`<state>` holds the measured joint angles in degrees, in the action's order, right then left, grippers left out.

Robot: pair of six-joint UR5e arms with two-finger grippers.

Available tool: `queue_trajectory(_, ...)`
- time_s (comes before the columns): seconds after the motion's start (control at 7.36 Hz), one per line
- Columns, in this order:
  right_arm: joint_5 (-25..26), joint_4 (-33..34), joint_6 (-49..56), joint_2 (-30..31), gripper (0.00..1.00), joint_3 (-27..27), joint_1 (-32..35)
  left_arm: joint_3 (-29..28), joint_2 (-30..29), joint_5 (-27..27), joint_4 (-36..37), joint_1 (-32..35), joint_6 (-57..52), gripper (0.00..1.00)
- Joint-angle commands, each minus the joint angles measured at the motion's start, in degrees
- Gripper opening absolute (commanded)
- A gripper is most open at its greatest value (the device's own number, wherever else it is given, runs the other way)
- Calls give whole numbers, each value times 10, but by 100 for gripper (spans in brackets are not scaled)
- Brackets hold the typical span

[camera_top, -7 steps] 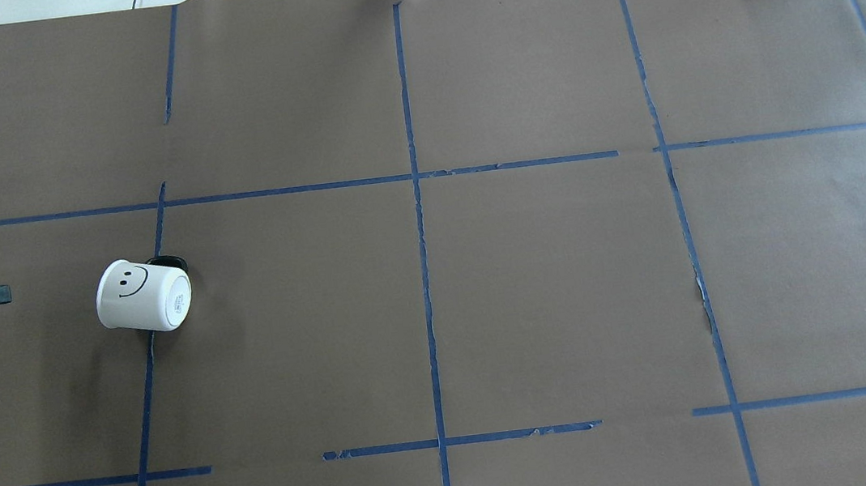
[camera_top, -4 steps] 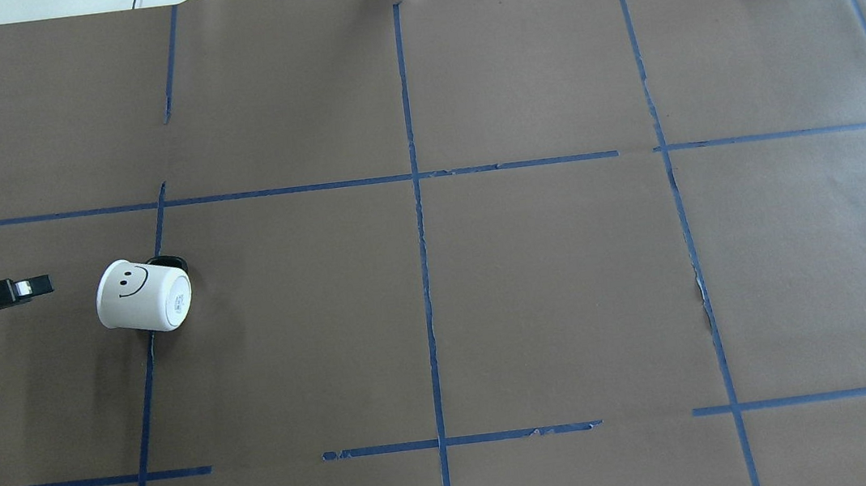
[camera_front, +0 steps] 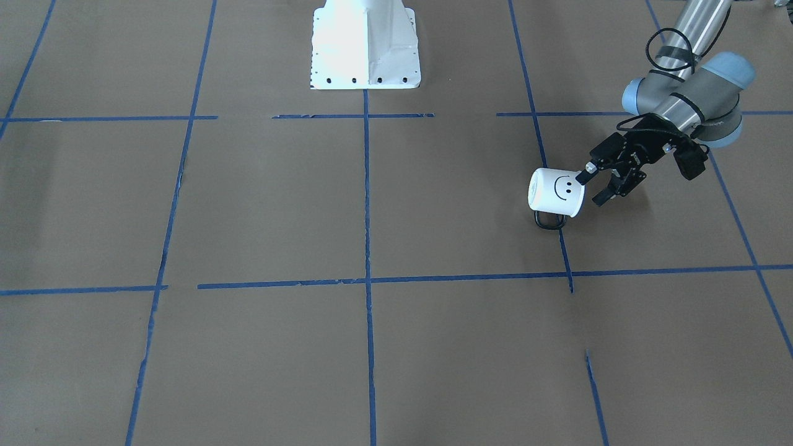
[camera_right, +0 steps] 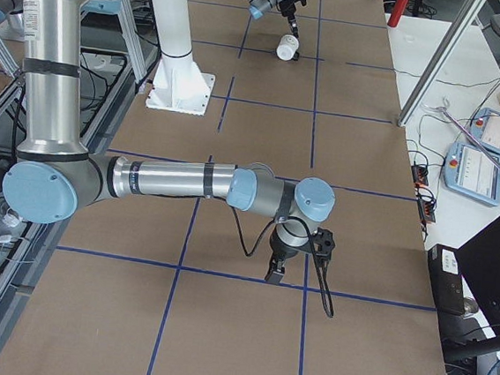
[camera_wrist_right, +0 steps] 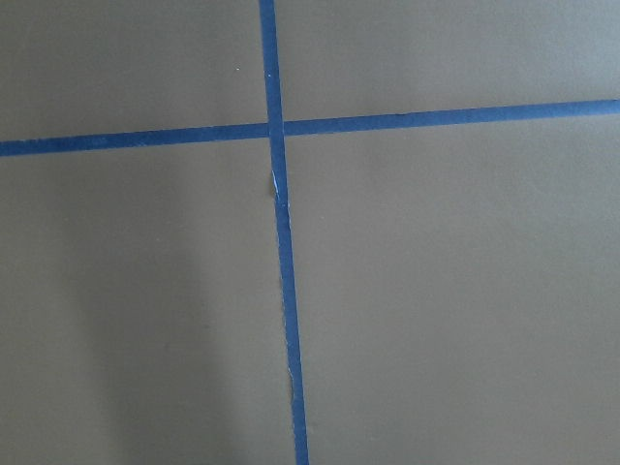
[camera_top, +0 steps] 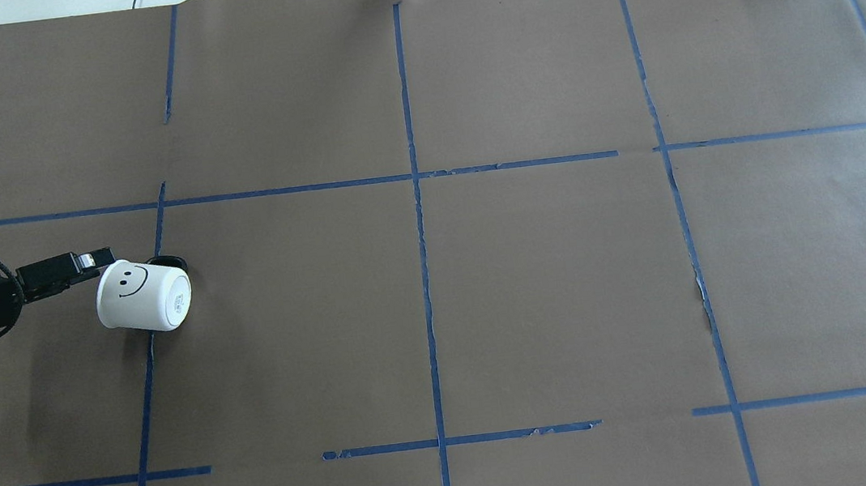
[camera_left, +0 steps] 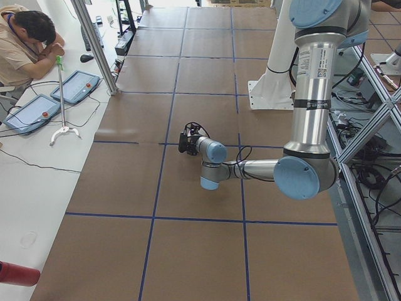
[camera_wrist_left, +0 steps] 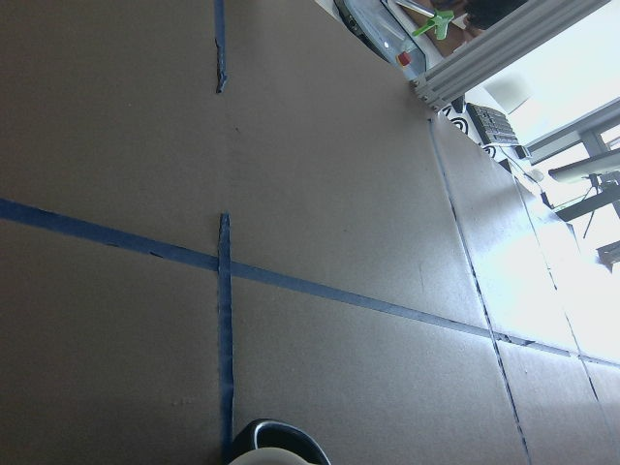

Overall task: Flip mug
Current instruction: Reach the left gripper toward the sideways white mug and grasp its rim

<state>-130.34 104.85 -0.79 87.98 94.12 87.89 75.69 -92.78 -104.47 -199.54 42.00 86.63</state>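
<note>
The white mug (camera_top: pixel 143 295) with a black smiley face lies on its side on the brown table, left of centre in the overhead view. Its base faces right and its mouth faces my left gripper (camera_top: pixel 91 261). Its black loop handle (camera_top: pixel 168 262) rests on the far side. In the front-facing view the left gripper (camera_front: pixel 593 188) is open at the mug (camera_front: pixel 556 192), its upper fingertip (camera_front: pixel 585 176) over the rim by the smiley. The mug's handle (camera_wrist_left: pixel 276 433) shows at the left wrist view's bottom edge. My right gripper (camera_right: pixel 274 268) shows only in the exterior right view, low over the table; I cannot tell whether it is open or closed.
Blue tape lines (camera_top: pixel 416 196) divide the brown paper table cover. The white robot base plate (camera_front: pixel 365 68) stands at the robot's edge of the table. An operator (camera_left: pixel 25 44) sits with tablets (camera_left: pixel 75 86) at the far side in the exterior left view.
My left gripper has moved right from the overhead view's left edge up to the mug's mouth. The mug has not moved.
</note>
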Motion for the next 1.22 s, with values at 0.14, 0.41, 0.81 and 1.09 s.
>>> queue_trajectory(0.14, 0, 0, 0, 0, 100, 0, 0, -31, -28, -16, -43, -25, 15, 100)
queue_trajectory(0.41, 0, 0, 0, 0, 100, -1, 0, -34, -45, -59, -45, -32, 31, 36)
queue_trajectory(0.81, 0, 0, 0, 0, 100, 0, 0, -30, -48, -137, -44, -23, 71, 0)
queue_trajectory(1.09, 0, 0, 0, 0, 100, 0, 0, -29, -92, -137, -44, 1, 130, 0)
